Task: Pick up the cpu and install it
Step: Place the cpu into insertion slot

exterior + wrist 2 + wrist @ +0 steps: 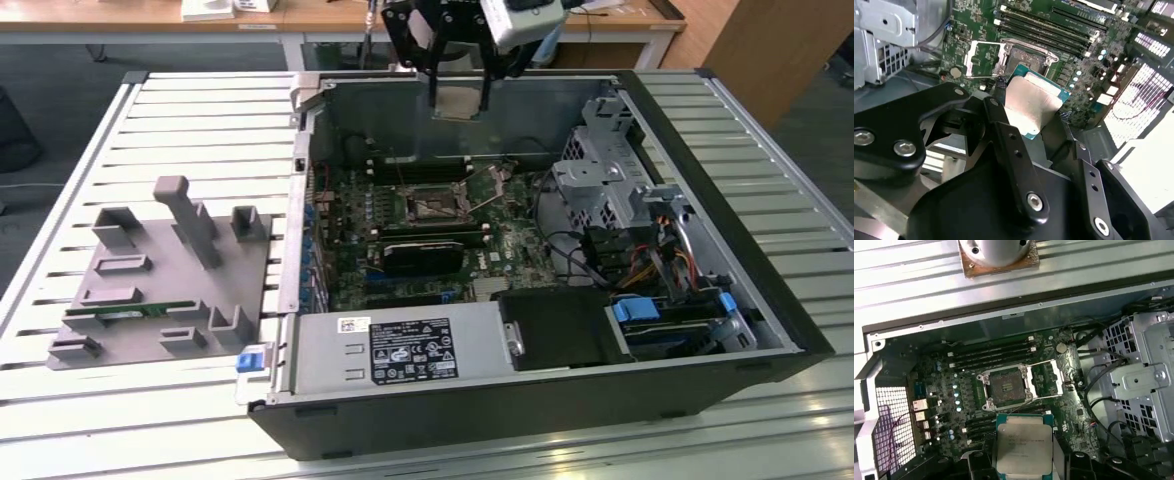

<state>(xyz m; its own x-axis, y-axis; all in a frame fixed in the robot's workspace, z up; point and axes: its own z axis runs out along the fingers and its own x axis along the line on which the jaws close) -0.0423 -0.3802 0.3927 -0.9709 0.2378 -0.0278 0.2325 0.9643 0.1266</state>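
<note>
One computer case (534, 410) lies open on one slatted worktop (200, 110). Inside it are one motherboard (400, 235), one bare socket (434, 207) and one silver power supply (400, 350) at six o'clock. Three blue tabs (250, 360) show. At nine o'clock of the case sits one grey tray (160, 285) carrying one green memory stick (120, 310). At twelve o'clock, one gripper (458, 95) has two fingers (1004, 135) clamped on one cpu (457, 108).
</note>
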